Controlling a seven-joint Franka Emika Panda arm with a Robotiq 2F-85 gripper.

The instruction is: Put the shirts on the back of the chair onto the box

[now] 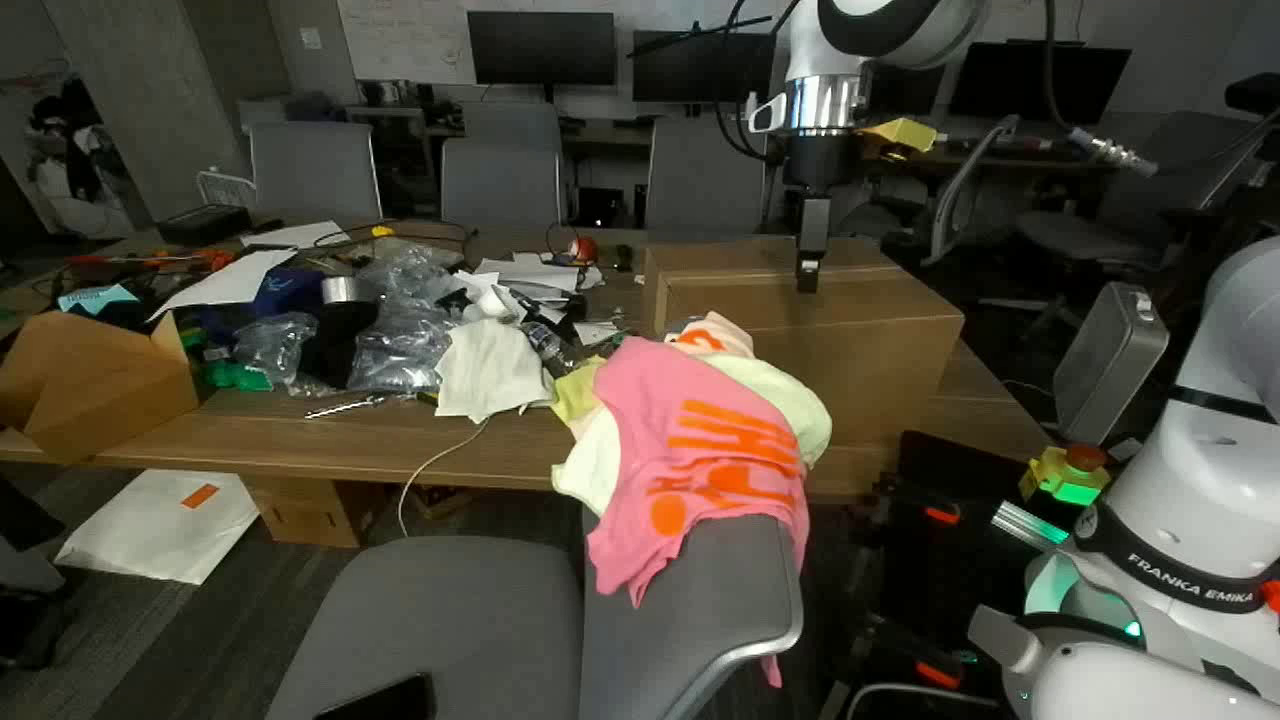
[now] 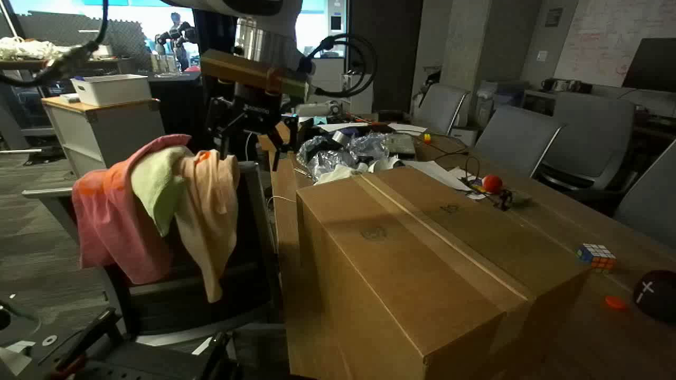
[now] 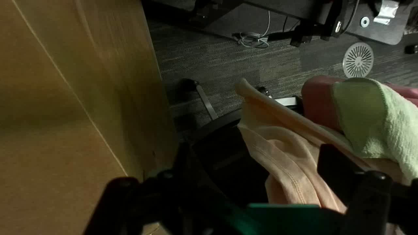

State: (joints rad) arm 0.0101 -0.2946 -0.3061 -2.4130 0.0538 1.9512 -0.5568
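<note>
A pink shirt with orange print point(image 1: 650, 400) point(image 2: 116, 221), a pale green cloth point(image 1: 780, 385) point(image 2: 158, 179) and a peach shirt point(image 1: 735, 333) point(image 2: 211, 195) hang over the grey chair's back point(image 1: 700, 620) in both exterior views. The cardboard box point(image 1: 870, 370) point(image 2: 422, 237) stands shut on the table beside the chair. My gripper point(image 2: 249, 155) points down, open and empty, above the gap between chair and box; it also shows side-on in an exterior view point(image 1: 807, 275). In the wrist view the peach shirt point(image 3: 294, 153) lies below and between the open fingers point(image 3: 256, 163), nearer the right finger.
The wooden table point(image 1: 520, 455) bears plastic bags point(image 1: 400, 340), papers and a white cloth point(image 1: 490, 370). A Rubik's cube point(image 2: 597, 256) and a dark round object point(image 2: 657, 295) lie beyond the box. More grey chairs point(image 2: 517, 137) stand along the table's far side.
</note>
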